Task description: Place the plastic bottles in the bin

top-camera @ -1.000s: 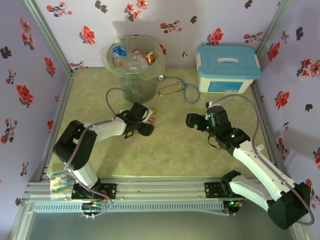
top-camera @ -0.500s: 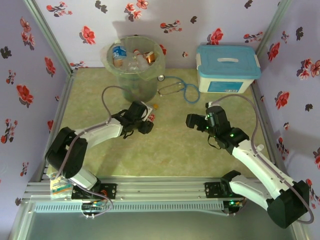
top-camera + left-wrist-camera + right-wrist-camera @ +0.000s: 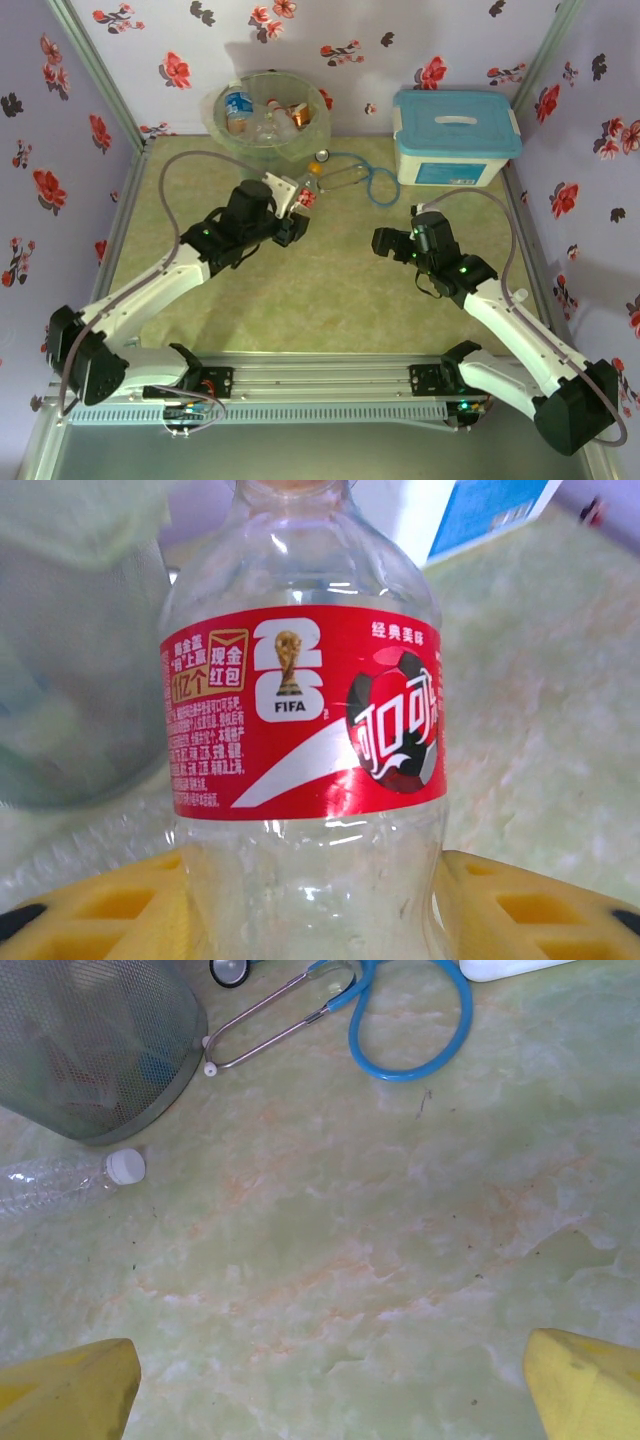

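Green tabletop (image 3: 340, 290), bottle (image 3: 304, 194) near bin rim (image 3: 267, 146)

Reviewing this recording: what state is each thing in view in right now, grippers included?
Left gripper, shut on the red-labelled clear plastic bottle.
Right gripper, open and empty over the table.
Tall round grey-green bin, upright, open-topped, several bottles inside.
Clear white-capped plastic bottle, lying on its side beside the bin.
White rectangular box with light-blue lid, closed.
Blue-tubed stethoscope, lying flat on the table.
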Robot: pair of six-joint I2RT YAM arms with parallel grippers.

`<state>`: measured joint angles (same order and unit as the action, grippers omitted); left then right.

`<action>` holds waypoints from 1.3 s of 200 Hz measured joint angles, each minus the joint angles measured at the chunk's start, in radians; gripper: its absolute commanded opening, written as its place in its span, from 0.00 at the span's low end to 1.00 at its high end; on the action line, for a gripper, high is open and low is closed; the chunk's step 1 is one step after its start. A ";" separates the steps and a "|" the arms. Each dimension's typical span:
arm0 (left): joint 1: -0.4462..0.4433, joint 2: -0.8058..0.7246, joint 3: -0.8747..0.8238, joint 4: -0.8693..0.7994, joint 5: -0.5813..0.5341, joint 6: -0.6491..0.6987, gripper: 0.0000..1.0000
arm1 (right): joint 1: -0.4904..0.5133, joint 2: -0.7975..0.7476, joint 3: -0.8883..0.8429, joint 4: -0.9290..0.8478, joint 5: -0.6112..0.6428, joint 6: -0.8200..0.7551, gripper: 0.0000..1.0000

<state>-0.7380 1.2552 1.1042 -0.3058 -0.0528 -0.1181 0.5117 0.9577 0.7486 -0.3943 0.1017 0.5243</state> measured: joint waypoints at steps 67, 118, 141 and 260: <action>0.030 0.098 0.384 -0.016 -0.024 0.071 0.32 | 0.000 -0.004 0.000 0.000 0.000 0.012 0.99; 0.219 0.458 0.964 -0.189 -0.032 -0.060 0.30 | 0.000 -0.098 -0.016 -0.021 0.018 0.034 0.99; 0.282 0.618 1.172 -0.303 -0.006 -0.149 0.27 | -0.002 -0.137 -0.019 -0.046 0.033 0.037 0.99; 0.338 0.941 1.436 -0.489 0.127 -0.423 0.50 | -0.002 -0.163 -0.041 -0.085 0.053 0.037 0.99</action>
<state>-0.3996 2.1963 2.5401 -0.7944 0.0738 -0.5415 0.5102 0.7944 0.7078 -0.4789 0.1547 0.5617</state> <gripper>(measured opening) 0.534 0.993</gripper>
